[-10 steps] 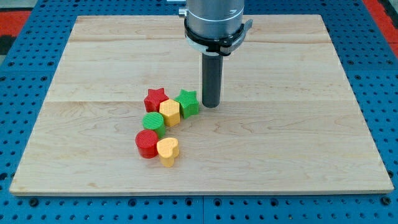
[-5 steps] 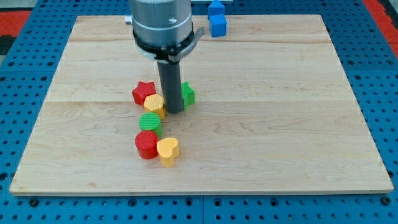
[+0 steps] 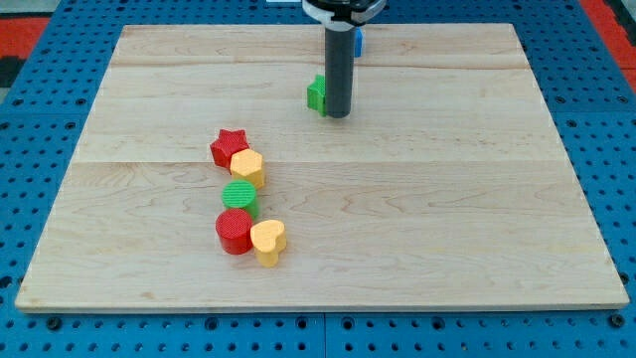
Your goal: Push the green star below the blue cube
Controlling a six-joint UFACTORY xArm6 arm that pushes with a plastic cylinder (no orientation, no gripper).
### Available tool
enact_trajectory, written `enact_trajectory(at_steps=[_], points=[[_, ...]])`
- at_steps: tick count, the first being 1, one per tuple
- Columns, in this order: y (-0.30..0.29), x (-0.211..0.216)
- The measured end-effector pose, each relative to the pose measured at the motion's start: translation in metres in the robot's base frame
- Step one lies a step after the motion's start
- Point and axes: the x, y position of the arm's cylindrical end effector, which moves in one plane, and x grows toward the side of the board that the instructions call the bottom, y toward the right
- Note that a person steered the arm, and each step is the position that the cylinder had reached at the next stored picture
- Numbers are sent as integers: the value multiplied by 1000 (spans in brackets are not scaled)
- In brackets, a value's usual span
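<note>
The green star (image 3: 316, 94) sits on the wooden board in the upper middle, mostly hidden behind the dark rod; only its left part shows. My tip (image 3: 339, 114) rests on the board touching the star's right side. The blue cube (image 3: 357, 41) stands near the board's top edge, just above the star, and only a sliver of it shows to the right of the rod.
A cluster lies left of centre: a red star (image 3: 228, 146), a yellow hexagon block (image 3: 247, 166), a green round block (image 3: 239, 196), a red round block (image 3: 235, 230) and a yellow heart (image 3: 267, 240). The board's top edge (image 3: 199, 27) is close to the cube.
The green star has been pushed from beside the cluster up and to the right, to just under the blue cube. My tip moved up with it. The yellow hexagon shifted slightly.
</note>
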Motion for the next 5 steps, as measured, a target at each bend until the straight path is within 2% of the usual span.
enact_trajectory(at_steps=[1,2,3,4,5], points=[[1,-17],[-1,-2],[-39,7],[-47,-23],[-19,-51]])
